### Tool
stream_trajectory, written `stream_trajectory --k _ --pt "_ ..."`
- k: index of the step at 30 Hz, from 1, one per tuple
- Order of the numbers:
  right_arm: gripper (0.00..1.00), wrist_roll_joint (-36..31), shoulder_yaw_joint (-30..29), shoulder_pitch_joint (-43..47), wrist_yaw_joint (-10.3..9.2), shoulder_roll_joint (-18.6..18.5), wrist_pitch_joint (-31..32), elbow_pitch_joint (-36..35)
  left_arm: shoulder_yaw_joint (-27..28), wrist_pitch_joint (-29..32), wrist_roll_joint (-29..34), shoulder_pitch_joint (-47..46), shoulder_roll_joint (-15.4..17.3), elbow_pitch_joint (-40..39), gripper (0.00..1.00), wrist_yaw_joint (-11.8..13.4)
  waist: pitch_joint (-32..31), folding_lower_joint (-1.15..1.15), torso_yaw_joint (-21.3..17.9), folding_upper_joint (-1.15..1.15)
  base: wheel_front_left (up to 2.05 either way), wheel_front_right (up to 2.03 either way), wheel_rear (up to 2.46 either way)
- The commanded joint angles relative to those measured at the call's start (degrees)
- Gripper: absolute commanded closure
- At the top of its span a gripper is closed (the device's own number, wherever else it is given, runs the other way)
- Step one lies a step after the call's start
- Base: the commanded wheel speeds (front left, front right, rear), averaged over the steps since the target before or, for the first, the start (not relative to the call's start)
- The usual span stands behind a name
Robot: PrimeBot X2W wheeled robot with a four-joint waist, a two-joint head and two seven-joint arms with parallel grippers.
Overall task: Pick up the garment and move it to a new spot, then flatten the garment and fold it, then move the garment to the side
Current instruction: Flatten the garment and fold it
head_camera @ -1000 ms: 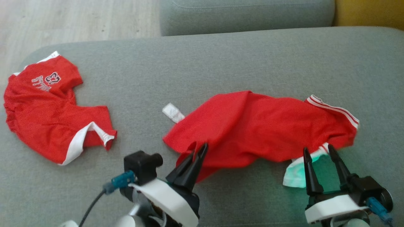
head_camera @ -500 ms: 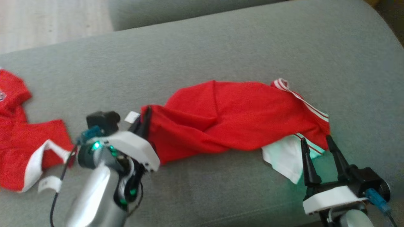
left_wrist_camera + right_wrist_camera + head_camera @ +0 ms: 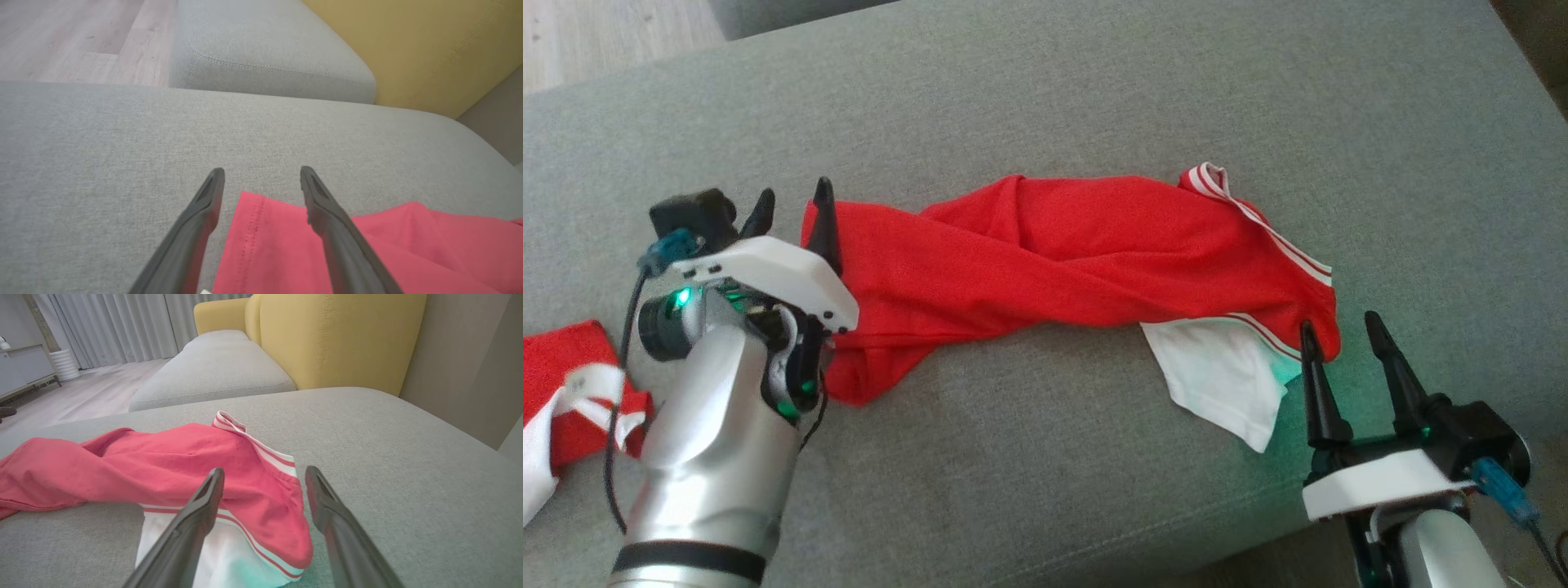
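Note:
The garment (image 3: 1054,253) is red with white striped trim and a white panel, lying as a long twisted band across the grey cushion (image 3: 1094,98). At its left end my left gripper (image 3: 794,196) stands open. In the left wrist view the garment's hemmed corner (image 3: 269,245) lies flat between the spread fingers of the left gripper (image 3: 261,175). My right gripper (image 3: 1335,331) is open at the garment's right end, its fingers either side of the red and white corner. In the right wrist view the right gripper (image 3: 264,473) hovers over the striped trim of the garment (image 3: 163,465).
A second red and white garment (image 3: 564,392) lies at the lower left, beside my left forearm. Another grey cushion (image 3: 265,45) and a yellow backrest (image 3: 339,335) stand beyond. Wooden floor (image 3: 605,33) shows at the upper left. The cushion's front edge runs just before my right gripper.
My left gripper, shut on the garment's left edge, pulled it out to the left and has now opened, leaving the garment stretched longer. The head camera has shifted. The right gripper stays open.

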Motion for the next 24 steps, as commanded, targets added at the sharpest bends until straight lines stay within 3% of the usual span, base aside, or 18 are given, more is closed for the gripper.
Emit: stream_trajectory --k 1,4,9,16,24 --pt "0.0 0.09 0.92 -0.96 -0.04 -0.32 -0.22 -1.84 2.11 -2.37 0.19 -2.02 1.29 -1.37 0.0 -0.31 -0.07 -0.01 -0.01 0.0 0.0 0.0 0.0" --pt "0.0 -0.17 0.19 -0.2 -0.04 -0.32 -0.22 -1.92 1.91 -7.25 0.65 0.32 0.76 -2.19 0.0 -0.69 -0.67 -0.01 0.41 0.0 0.0 0.0 0.0" --pt "0.0 -0.39 -1.17 1.24 -0.04 -0.32 -0.22 -2.08 0.83 -10.33 1.09 9.27 -1.09 -8.88 0.0 -0.16 -2.08 -0.01 1.89 0.0 0.0 0.0 0.0" --pt "0.0 -0.97 -0.94 1.34 -0.04 -0.32 -0.22 -2.58 -0.83 -9.46 1.52 19.47 -1.29 -16.42 0.0 1.68 -2.08 -0.01 4.17 0.0 0.0 0.0 0.0" --pt "0.0 -1.38 0.25 0.29 -0.04 -0.32 -0.22 -2.47 0.61 -7.23 -0.4 16.92 -1.33 -14.93 0.0 2.81 -1.09 -0.01 3.6 0.0 0.0 0.0 0.0"
